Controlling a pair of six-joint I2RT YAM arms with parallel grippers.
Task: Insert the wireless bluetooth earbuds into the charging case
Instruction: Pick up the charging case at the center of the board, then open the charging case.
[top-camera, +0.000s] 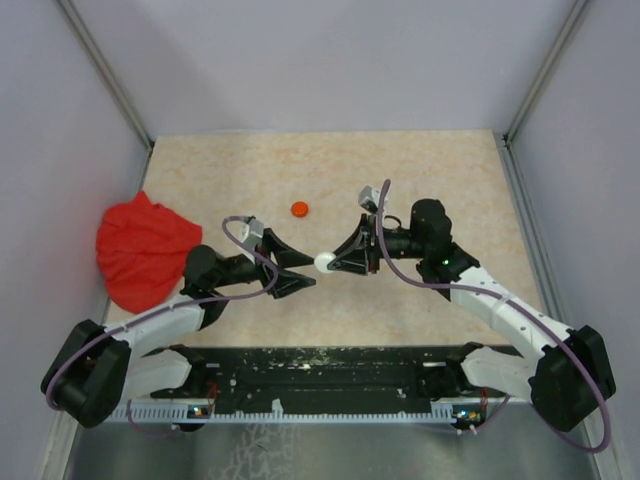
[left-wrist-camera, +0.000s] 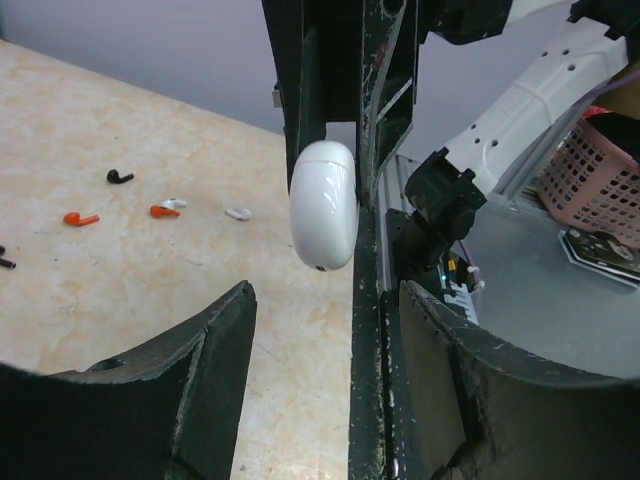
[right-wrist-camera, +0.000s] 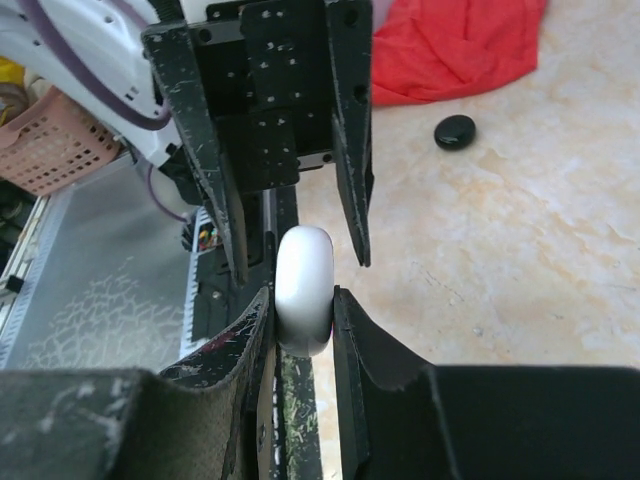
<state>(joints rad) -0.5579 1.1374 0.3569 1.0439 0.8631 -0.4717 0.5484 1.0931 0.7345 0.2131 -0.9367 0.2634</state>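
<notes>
Speckled beige counter (top-camera: 430, 180), pale walls (top-camera: 320, 60); red cloth (top-camera: 145, 250) at the left edge. High above the counter the right claw (top-camera: 335, 263) pinches a white case (top-camera: 324, 262); the left claw (top-camera: 308, 270) gapes.

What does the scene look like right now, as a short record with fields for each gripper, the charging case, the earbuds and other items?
right gripper: shut on the charging case, held above the table
left gripper: open, fingertips just short of the case, not closed on it
charging case: white, lid looks closed
earbuds: at least five loose on the table, black, orange and white
other items: orange disc, black disc, red cloth, pink basket off the table
</notes>
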